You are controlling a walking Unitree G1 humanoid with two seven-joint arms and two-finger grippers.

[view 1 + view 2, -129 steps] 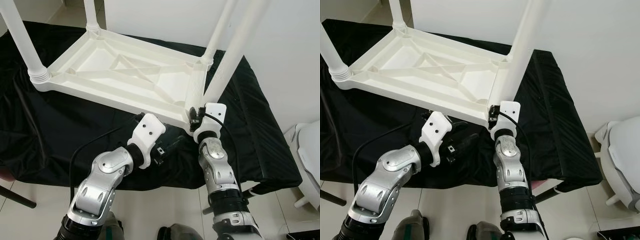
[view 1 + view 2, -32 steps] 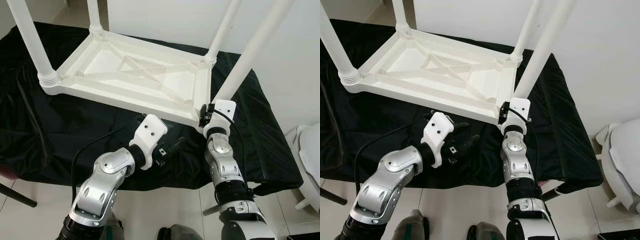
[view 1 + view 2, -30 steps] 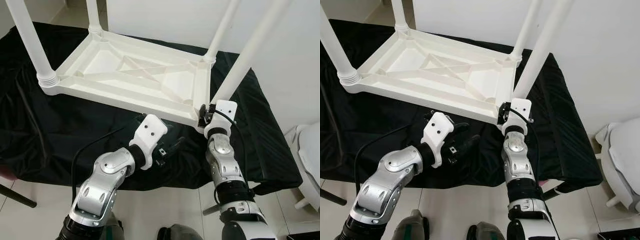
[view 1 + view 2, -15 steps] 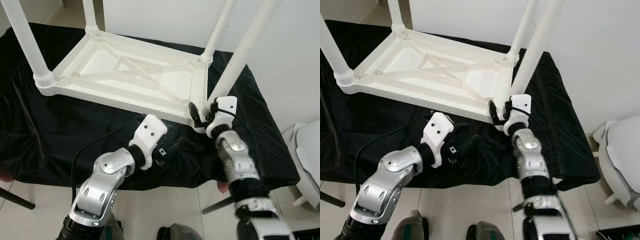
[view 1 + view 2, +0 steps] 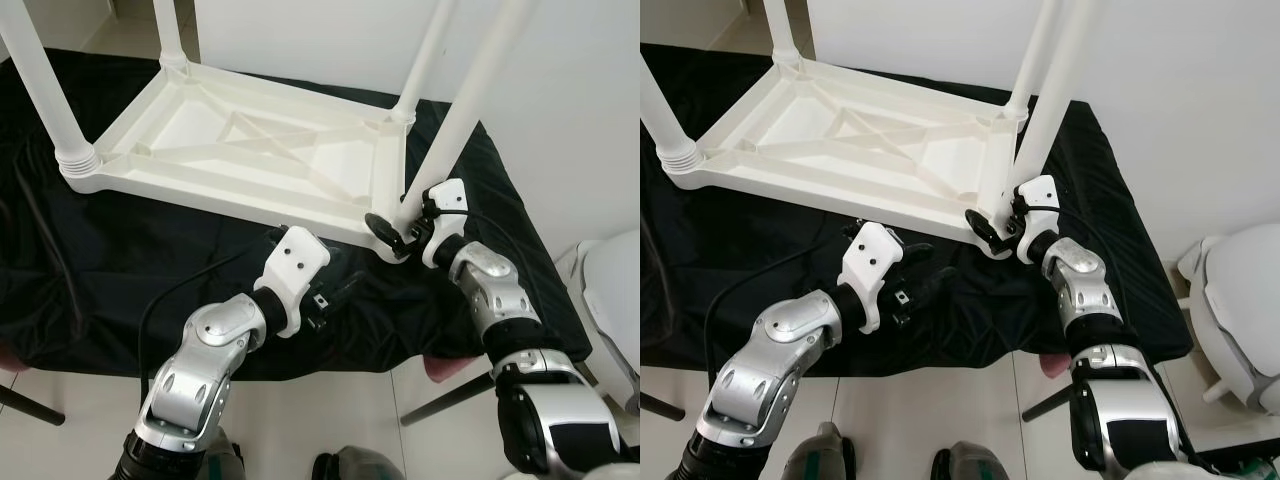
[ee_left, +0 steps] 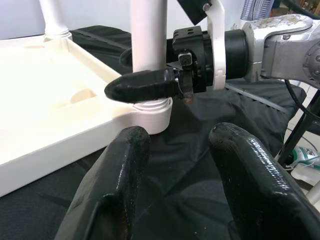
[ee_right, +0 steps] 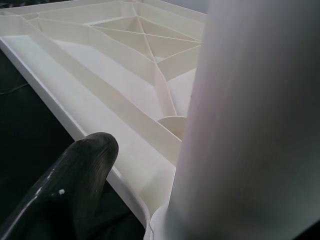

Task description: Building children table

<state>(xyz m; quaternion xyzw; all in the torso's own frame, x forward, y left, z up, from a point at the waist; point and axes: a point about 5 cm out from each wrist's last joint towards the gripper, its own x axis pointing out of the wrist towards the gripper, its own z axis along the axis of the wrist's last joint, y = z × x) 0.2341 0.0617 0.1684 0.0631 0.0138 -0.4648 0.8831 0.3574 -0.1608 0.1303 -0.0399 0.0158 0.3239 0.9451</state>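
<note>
Black cloth [image 5: 120,270] covers the bench across the middle of your head views, sagging over its near edge onto pale floor tiles [image 5: 330,420]. A plain white wall [image 5: 560,90] fills the upper right, and a white rounded object [image 5: 1240,310] sits at the right edge.

On the cloth you have the children's table [image 5: 240,160] lying upside down, its ribbed underside facing up and its white legs rising out of the top of the frame. The nearest leg [image 5: 470,90] stands in the corner socket right of centre.

Your right pincer [image 5: 395,228] is at that socket, its fingers on either side of the leg's base; you cannot tell whether they clamp it. Your left pincer [image 5: 335,292] hovers over the cloth lower centre, just in front of the table's near rail.

The left wrist view adds what the head views lack: its own two fingers [image 6: 117,185] spread apart and holding nothing, and one right finger [image 6: 142,85] lying across the leg just above the socket collar [image 6: 152,110]. The right wrist view gives you the leg close up, beside a single finger [image 7: 65,185] near the table rim.
</note>
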